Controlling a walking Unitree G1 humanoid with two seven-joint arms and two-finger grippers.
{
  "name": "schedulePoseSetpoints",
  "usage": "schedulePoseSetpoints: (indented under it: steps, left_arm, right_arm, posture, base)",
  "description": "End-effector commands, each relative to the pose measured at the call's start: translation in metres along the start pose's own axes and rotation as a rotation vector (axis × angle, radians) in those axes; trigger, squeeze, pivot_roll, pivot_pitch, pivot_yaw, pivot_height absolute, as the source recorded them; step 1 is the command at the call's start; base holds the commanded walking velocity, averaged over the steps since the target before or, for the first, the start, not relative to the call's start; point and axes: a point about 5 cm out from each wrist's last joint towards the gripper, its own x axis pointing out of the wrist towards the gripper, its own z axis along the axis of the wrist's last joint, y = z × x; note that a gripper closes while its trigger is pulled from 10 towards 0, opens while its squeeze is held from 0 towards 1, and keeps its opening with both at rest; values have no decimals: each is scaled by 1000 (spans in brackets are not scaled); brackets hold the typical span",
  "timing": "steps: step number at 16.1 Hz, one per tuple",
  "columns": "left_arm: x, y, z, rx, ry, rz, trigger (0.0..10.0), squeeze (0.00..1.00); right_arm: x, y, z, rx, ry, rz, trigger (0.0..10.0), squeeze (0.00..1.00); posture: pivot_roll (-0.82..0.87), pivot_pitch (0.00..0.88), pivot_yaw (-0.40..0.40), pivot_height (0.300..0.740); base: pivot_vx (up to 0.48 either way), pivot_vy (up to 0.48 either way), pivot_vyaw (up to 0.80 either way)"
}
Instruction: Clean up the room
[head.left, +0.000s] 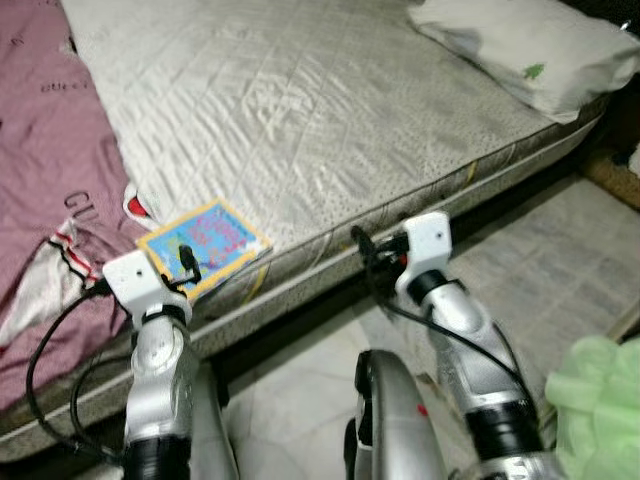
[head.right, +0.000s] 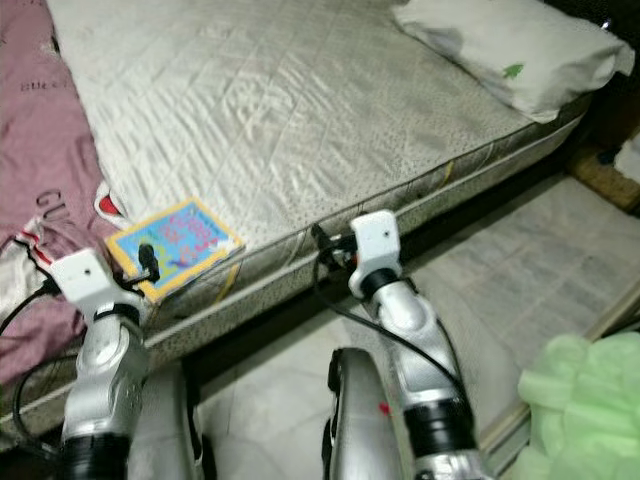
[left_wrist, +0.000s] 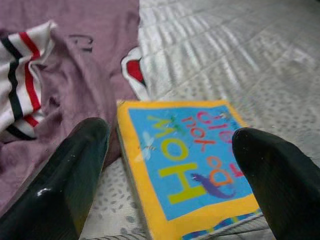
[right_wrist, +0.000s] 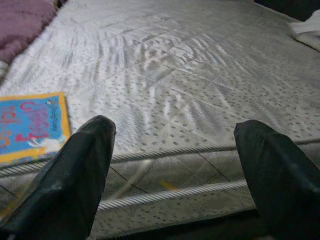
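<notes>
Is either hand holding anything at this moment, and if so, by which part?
Nothing is held. The left hand is open, its fingers either side of the book on the mattress without closing on it. The right hand is open at the mattress edge.

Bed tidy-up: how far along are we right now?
Early stage, nothing looks cleared yet. The children's book lies at the mattress edge, beside the purple blanket. In hand: the left pincer is open, fingers either side of the book, not gripping it. The right pincer is open at the mattress edge, holding nothing. Left: pick up the book, the rumpled blanket, and the green bag on the floor.
</notes>
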Motion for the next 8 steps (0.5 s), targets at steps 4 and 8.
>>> schedulePoseSetpoints:
  steps: [4, 8]
  left_arm:
    - [23, 5, -2, -73, 34, 55, 10000, 0]
    - [29, 6, -18, -135, 92, 94, 10000, 0]
  right_arm:
    - [-12, -24, 2, -38, 25, -47, 10000, 0]
    - [-22, -37, 8, -73, 36, -82, 10000, 0]
  posture:
    - [-196, 199, -78, 538]
    - [-248, 223, -77, 538]
  base:
    - [0, 0, 0]
    - [0, 0, 0]
